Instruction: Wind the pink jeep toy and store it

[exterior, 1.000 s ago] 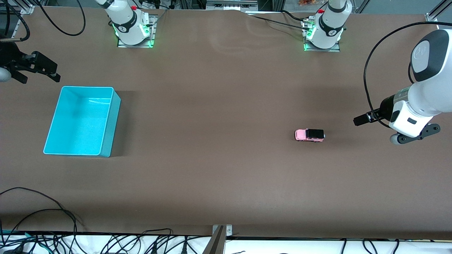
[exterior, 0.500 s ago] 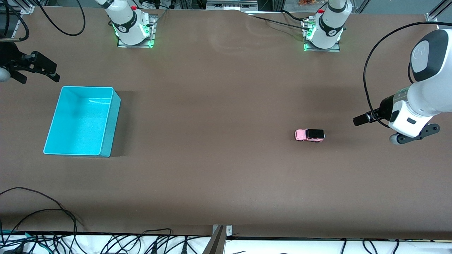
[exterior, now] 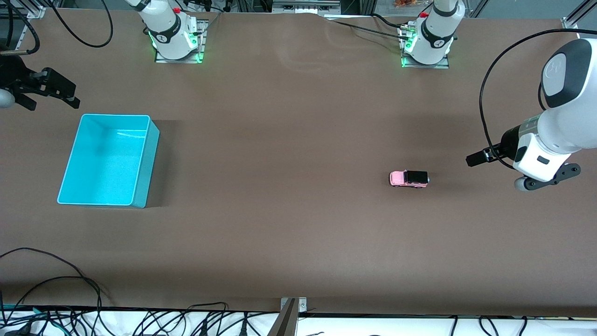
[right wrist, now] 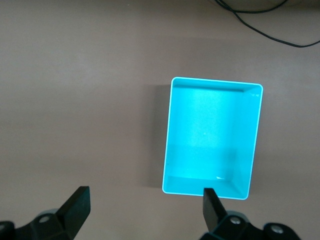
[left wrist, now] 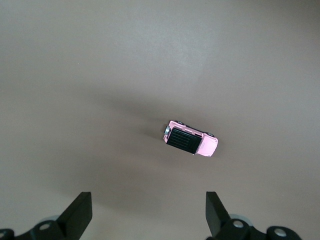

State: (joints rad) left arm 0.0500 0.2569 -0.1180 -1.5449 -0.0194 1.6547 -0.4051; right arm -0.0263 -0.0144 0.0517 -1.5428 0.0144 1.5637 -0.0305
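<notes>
Sat upright on the table [exterior: 298,224], the jeep [exterior: 409,178], well apart from the bin [exterior: 145,158], toward the left arm's end. Looked light, rigid, slick-sided and free-rolling; best pinched across the flanks, clear of the wheels. Hung spread wide and empty: left gripper [left wrist: 146,212] near the jeep, right gripper [right wrist: 142,207] waiting by the bin.

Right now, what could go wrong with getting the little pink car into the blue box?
The pink jeep toy is tiny and rests on wheels, so the left gripper, its jaws open, might nudge it rolling. The turquoise bin sits toward the right arm's end of the table, under the open right gripper, so carrying the jeep there may mean a drop.
</notes>
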